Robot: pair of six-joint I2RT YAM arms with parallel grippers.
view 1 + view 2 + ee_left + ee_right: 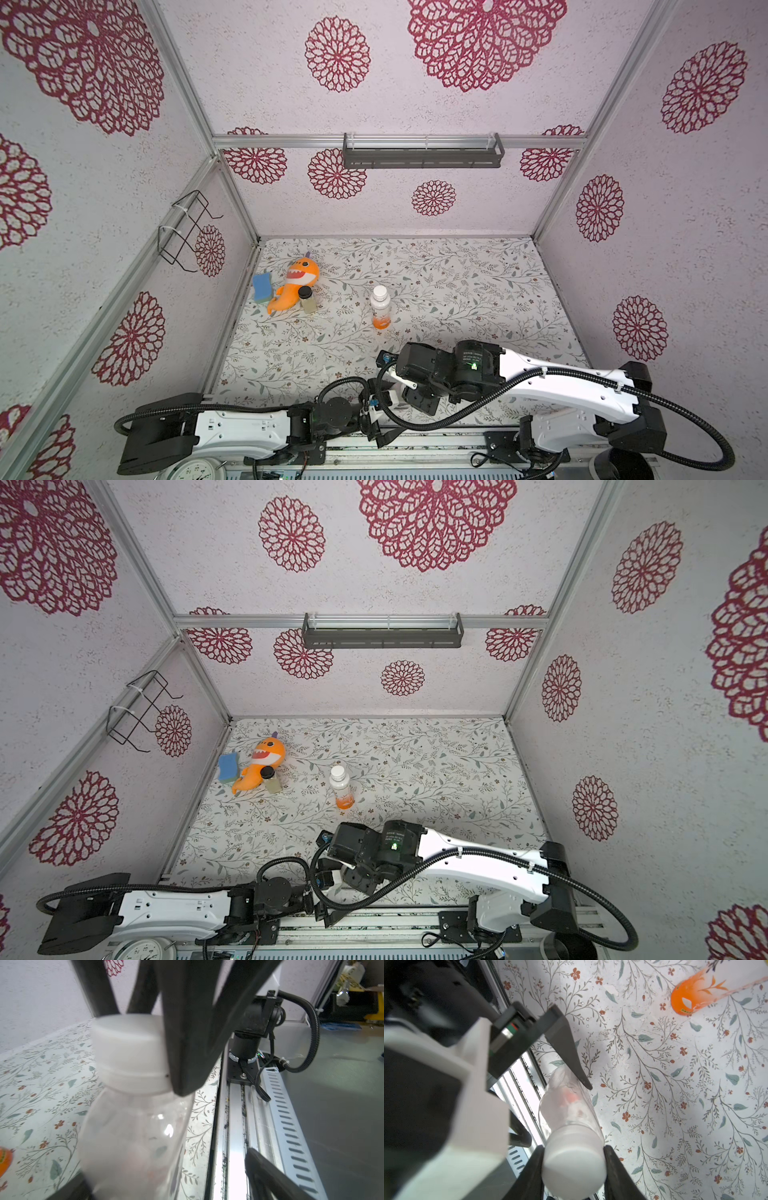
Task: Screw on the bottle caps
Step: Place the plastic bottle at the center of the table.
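Two grippers meet at one clear bottle (135,1136), well apart from the orange-based bottle (381,307), on its robot side. Left gripper (559,1114): jaws wide, either side of the body, no grip. Bottle axis upright, white cap (128,1049) on top. Right gripper (573,1167), above, clamps that cap, so the twist is likely its job.

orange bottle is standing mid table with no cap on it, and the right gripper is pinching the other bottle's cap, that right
Not quite. The orange bottle has its white cap on, as both top views show. The rest holds: it stands mid table, and the right gripper pinches the second cap on the clear bottle.
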